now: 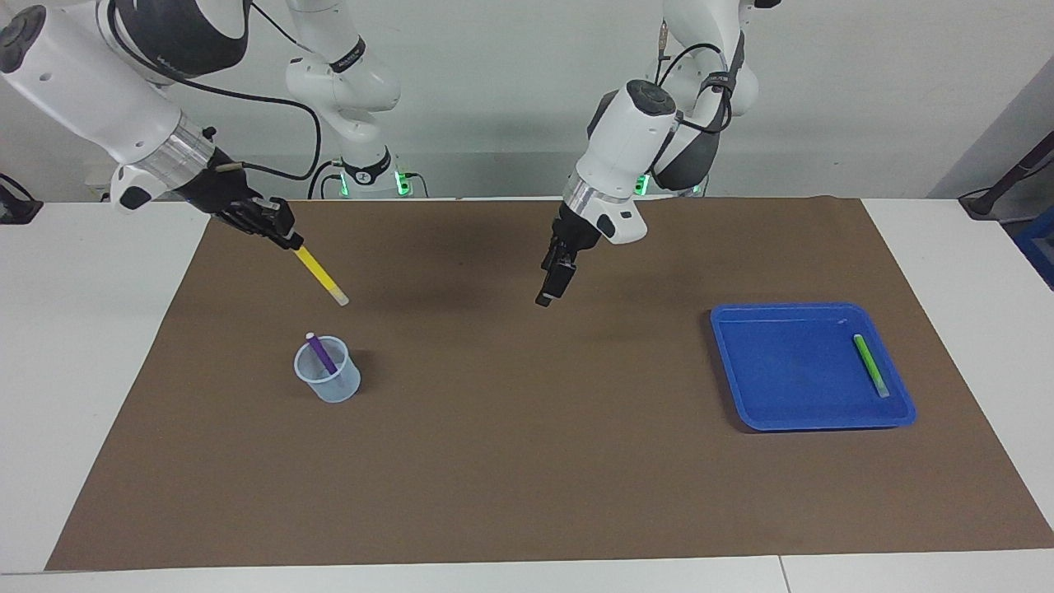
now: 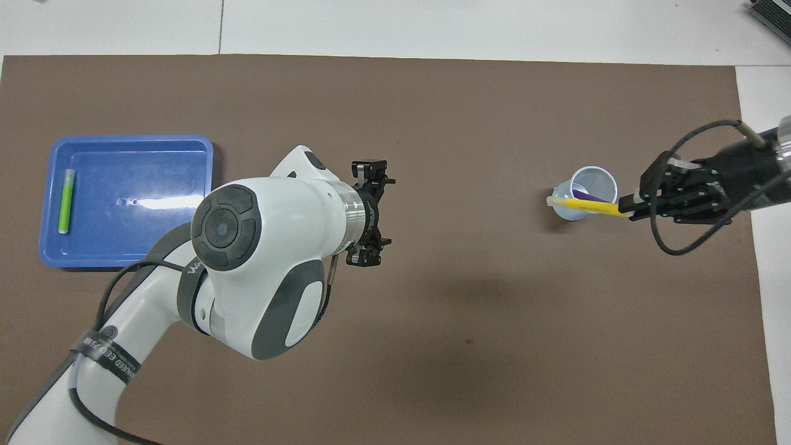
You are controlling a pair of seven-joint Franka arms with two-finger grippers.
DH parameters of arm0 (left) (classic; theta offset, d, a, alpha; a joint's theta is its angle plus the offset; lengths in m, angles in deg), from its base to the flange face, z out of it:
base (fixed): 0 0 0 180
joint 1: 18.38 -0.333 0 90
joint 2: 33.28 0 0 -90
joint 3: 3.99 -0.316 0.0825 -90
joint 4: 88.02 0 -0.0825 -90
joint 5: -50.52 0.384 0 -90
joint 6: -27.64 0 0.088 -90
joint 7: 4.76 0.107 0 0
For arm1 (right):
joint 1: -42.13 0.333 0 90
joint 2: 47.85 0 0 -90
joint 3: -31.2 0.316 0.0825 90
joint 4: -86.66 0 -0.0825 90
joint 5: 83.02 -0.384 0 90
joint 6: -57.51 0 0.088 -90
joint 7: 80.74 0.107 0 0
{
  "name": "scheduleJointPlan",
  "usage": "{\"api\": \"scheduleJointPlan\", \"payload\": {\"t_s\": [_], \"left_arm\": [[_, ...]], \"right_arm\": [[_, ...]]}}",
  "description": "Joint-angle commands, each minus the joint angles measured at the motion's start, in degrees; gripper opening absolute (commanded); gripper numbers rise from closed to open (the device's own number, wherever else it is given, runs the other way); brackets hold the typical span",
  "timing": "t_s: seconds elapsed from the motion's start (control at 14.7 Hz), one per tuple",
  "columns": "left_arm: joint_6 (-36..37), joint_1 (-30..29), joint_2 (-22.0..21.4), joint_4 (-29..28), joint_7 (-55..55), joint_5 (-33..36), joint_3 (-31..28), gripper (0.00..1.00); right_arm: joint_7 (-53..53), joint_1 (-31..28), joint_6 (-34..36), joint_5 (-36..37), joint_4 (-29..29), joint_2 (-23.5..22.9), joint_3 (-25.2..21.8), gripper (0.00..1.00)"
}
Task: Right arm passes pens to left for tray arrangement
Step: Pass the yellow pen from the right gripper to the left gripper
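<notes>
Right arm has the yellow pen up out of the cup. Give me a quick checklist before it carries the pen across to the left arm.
1. Grip: right claw is shut on the yellow pen, which hangs tilted, pale end down. Ok.
2. Clear of the cup: pen tip is up in the air above it. Ok.
3. Receiver: left claw is open, waiting over the bare mat mid-table. Ok.
4. Cup upright, purple pen leaning inside. Ok.
5. Blue tray: green pen lies along the edge away from the left claw; bare floor beside it. Ok.
6. Grip firmness for a handover: cannot tell.
</notes>
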Motion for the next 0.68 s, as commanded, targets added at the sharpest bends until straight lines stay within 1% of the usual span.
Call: {"api": "scheduleJointPlan", "payload": {"t_s": [0.0, 0.14, 0.27, 0.41, 0.61], "left_arm": [[-2.3, 2.4, -0.7, -0.2, -3.4, -2.5, -0.5, 1.0], [-5.2, 3.8, 0.2, 0.6, -6.6, -2.5, -0.4, 1.0], [-6.0, 5.5, 1.2, 2.8, -11.2, -2.5, -0.5, 1.0], [-6.0, 7.1, 1.3, 3.2, -13.0, -2.5, -0.5, 1.0], [-6.6, 7.1, 1.5, 4.1, -14.2, -2.8, -0.5, 1.0]], "right_arm": [[8.7, 5.7, -5.0, -2.7, -0.5, -0.5, 0.9, 0.13], [16.3, 11.0, -11.4, -4.8, -2.1, -0.5, 0.9, 0.13], [21.0, 14.4, -15.9, -5.0, -2.8, -0.6, 0.9, 0.13], [21.2, 14.7, -16.4, -5.0, -3.3, -0.6, 0.9, 0.13], [21.2, 14.7, -16.5, -5.0, -3.4, -0.5, 0.9, 0.13]]}}
